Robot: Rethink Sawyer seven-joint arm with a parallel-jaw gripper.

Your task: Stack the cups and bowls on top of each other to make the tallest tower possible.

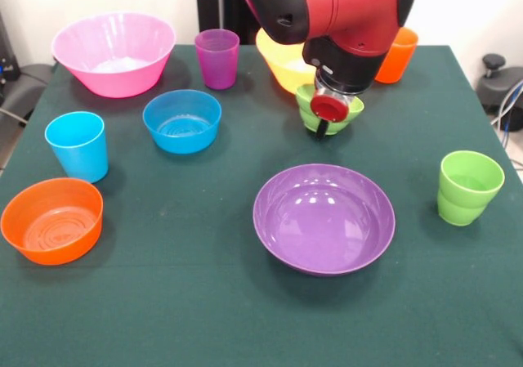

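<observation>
From my station the scene was bright and evenly lit from overhead. Soft short shadows fell beneath each vessel on the green table (pixel 204 302). White glare spotted the purple bowl (pixel 324 217) and the pink bowl (pixel 113 53). Focus held throughout, slightly soft at the far edge

Robotics lab/test rm. Evidence: red-and-black industrial arm (pixel 343 15) over a table (pixel 204 318) w/ dark green cloth cover, toy-like plastic cups and bowls laid out as test objects, e.g. purple bowl (pixel 324 218); plain white wall behind; black office-chair base (pixel 498 77) at right edge; loose cables (pixel 511 109) beside it; dark equipment at left edge.
</observation>
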